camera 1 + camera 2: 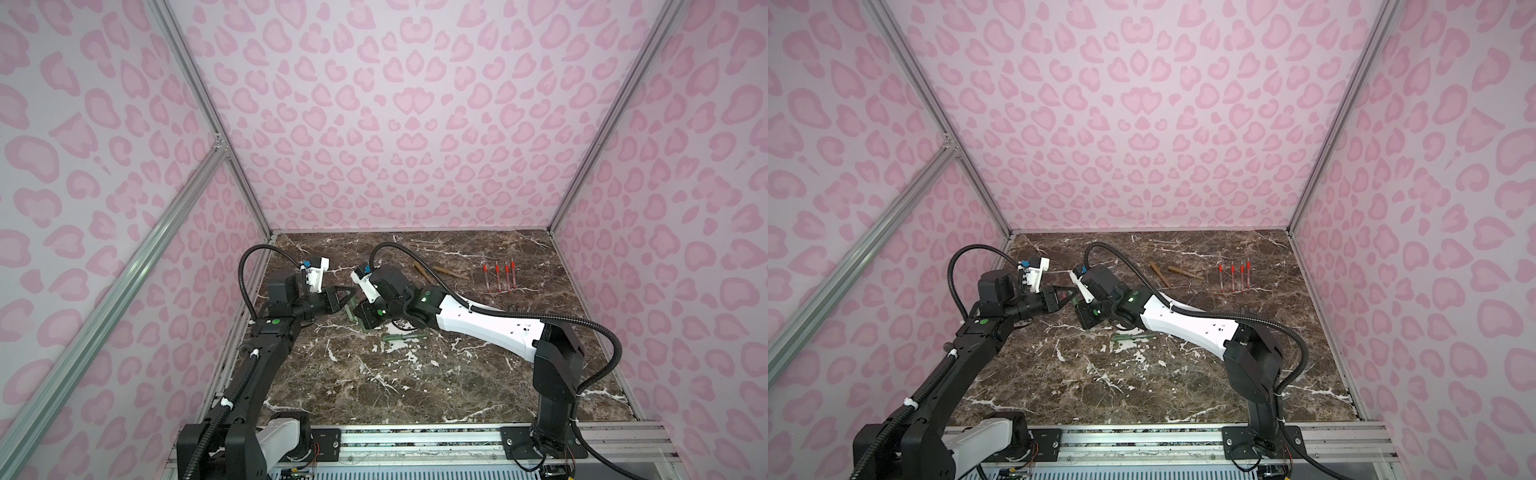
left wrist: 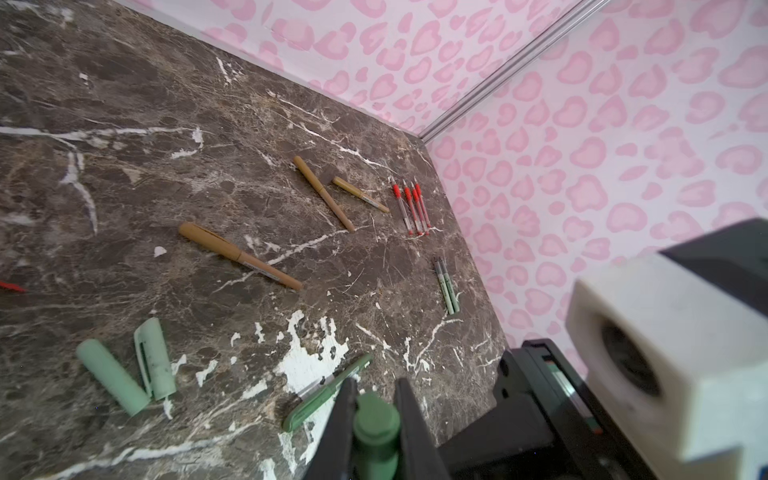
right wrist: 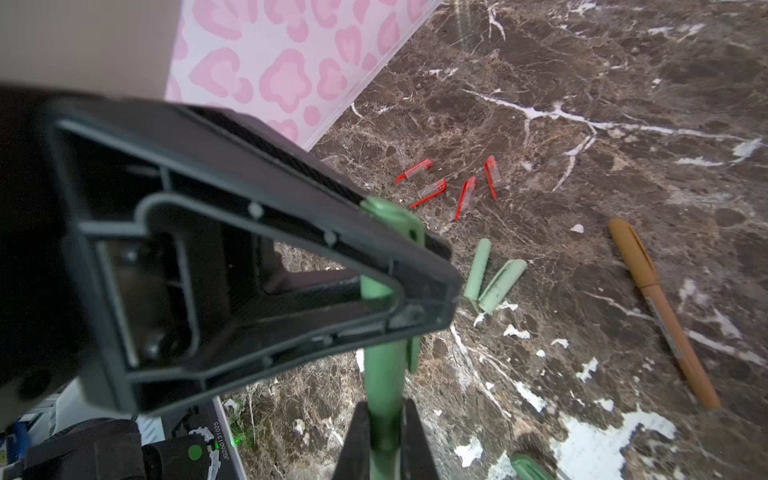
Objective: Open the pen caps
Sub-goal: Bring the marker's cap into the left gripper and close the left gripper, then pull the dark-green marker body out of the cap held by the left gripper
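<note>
A sage green pen hangs above the marble table between both grippers. My right gripper (image 3: pixel 382 436) is shut on the pen's body (image 3: pixel 382 382). My left gripper (image 2: pixel 376 409) is shut on its green pen cap (image 2: pixel 376 419), which also shows in the right wrist view as the cap (image 3: pixel 390 216) pinched at the jaw tips. In both top views the left gripper (image 1: pixel 349 297) (image 1: pixel 1072 293) and right gripper (image 1: pixel 362 322) (image 1: pixel 1084 316) meet at the left middle. Two loose green caps (image 2: pixel 112 376) (image 2: pixel 156 359) and several red caps (image 3: pixel 465 197) lie on the table.
Another green pen (image 1: pixel 405 338) (image 2: pixel 328 390) lies just in front of the grippers. Tan capped pens (image 2: pixel 241 255) (image 2: pixel 324 193) (image 2: pixel 359 194) lie further back. Red pen bodies (image 1: pixel 498 276) lie in a row at the back right. Two green pen bodies (image 2: pixel 446 286) lie near the right wall.
</note>
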Robot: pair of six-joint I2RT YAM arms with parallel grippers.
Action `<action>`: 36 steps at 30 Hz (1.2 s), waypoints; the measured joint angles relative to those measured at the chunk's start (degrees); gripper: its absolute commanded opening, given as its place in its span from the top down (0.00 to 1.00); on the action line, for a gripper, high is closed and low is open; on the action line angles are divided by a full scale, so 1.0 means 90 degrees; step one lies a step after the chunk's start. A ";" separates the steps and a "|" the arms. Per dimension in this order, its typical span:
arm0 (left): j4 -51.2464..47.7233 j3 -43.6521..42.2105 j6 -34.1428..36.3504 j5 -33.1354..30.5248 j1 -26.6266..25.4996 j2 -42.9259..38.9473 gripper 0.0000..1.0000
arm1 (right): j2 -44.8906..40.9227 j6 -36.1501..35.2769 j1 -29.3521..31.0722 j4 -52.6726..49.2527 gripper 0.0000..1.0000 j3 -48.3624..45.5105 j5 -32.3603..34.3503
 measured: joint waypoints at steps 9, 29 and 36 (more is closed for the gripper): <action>-0.0007 0.0051 0.0012 -0.0102 -0.0002 -0.0041 0.96 | 0.0017 0.0000 0.0010 0.0119 0.82 -0.0015 0.0005; -0.0420 0.0129 0.0146 -0.0459 0.0177 -0.0102 0.96 | 0.0214 0.0000 0.0005 0.0945 1.00 -0.0410 -0.0277; -0.0814 0.0180 0.0121 -0.0410 0.0219 -0.0104 0.96 | -0.0061 0.0058 0.0044 0.1858 1.00 -0.1299 -0.0304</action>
